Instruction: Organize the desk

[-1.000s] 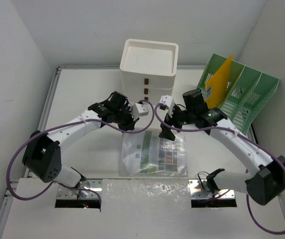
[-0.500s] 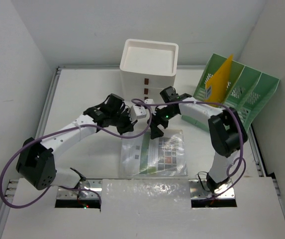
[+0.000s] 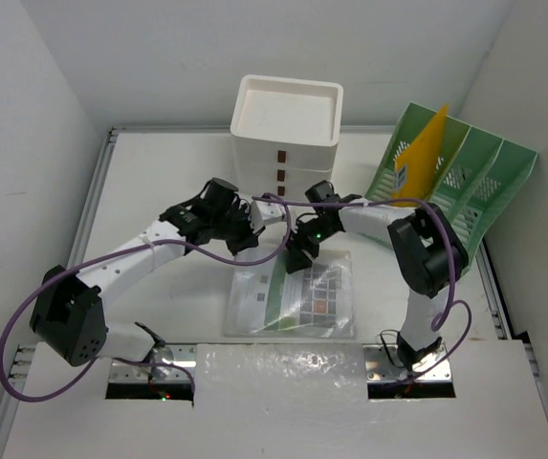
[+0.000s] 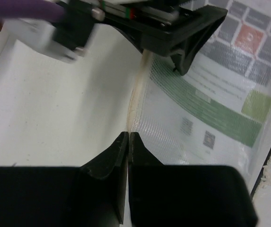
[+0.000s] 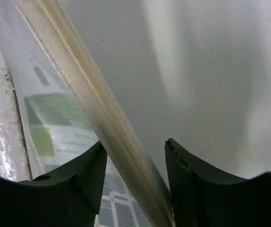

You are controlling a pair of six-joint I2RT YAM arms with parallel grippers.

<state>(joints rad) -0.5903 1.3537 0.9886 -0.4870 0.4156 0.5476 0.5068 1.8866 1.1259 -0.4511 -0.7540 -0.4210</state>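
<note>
On the white desk (image 3: 159,172) lies a clear zip pouch (image 3: 293,301) with a printed green and grey sheet inside. My left gripper (image 3: 245,239) is at the pouch's top left corner. In the left wrist view its jaws (image 4: 128,135) are shut, with the cream zipper edge (image 4: 137,94) running into their tips. My right gripper (image 3: 298,258) is at the top edge just to the right. In the right wrist view it (image 5: 135,143) stands open, straddling the zipper strip (image 5: 92,109), which leans against the left finger (image 5: 85,175) with a gap to the right one.
A white stacked drawer box (image 3: 286,120) stands just behind both grippers. A green slotted file rack (image 3: 465,182) holding a yellow folder (image 3: 425,158) stands at the back right. Purple cables loop over both arms. The desk's metal rim (image 3: 97,186) runs along the left.
The right arm folded in and swung left, bringing its gripper onto the pouch's top edge, and its jaws narrowed around the zipper strip. The left gripper stayed shut at the corner.
</note>
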